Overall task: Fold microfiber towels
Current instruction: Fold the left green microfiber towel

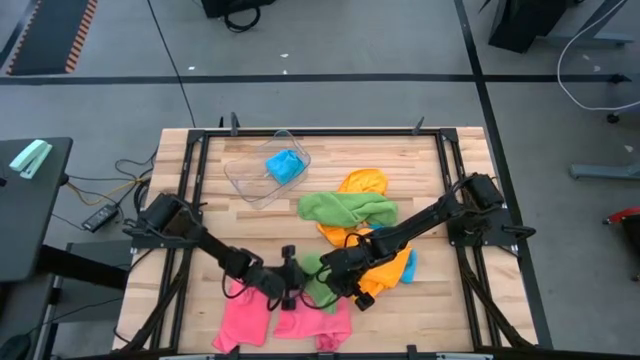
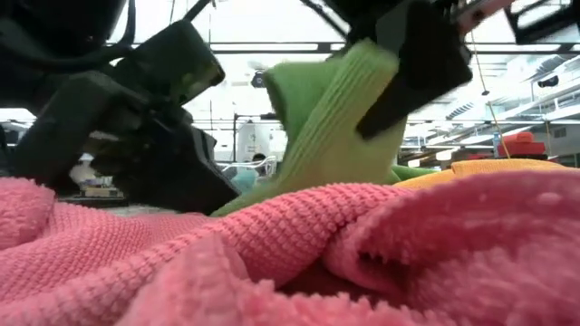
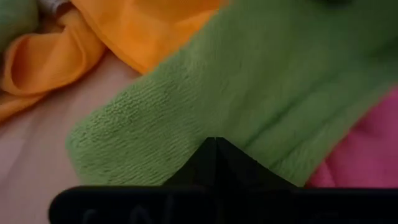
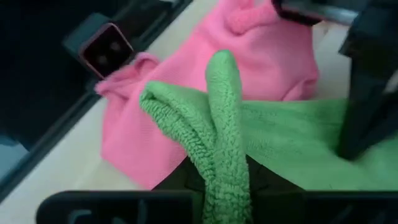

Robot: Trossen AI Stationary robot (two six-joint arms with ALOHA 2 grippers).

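Pink cloth serves as the reference: in the high view two pink towels [image 1: 285,320] lie at the table's near edge. A small green towel [image 1: 316,275] sits just behind them, touching their far edge, with the left gripper [image 1: 290,283] at its one side and the right gripper [image 1: 340,283] at the other, only the right closed on it. A larger green towel [image 1: 347,209] and orange towels [image 1: 362,184] lie farther behind the pink ones; a blue towel [image 1: 286,165] rests inside a clear tub [image 1: 246,182], well apart from them.

Low view: the green towel [image 2: 328,127] rises as a peaked fold above the pink towels [image 2: 290,254], the right gripper [image 2: 412,77] pinching its upper edge (the left gripper [image 2: 186,186] stands low beside it).

Left wrist view: the left fingers [image 3: 214,163] meet in a point, shut and empty over the green towel [image 3: 249,99]; orange cloth [image 3: 137,31] lies beyond, pink [image 3: 367,152] alongside.

Right wrist view: a ridge of green towel [image 4: 222,130] is clamped between the right fingers, pink towel [image 4: 249,50] behind it.
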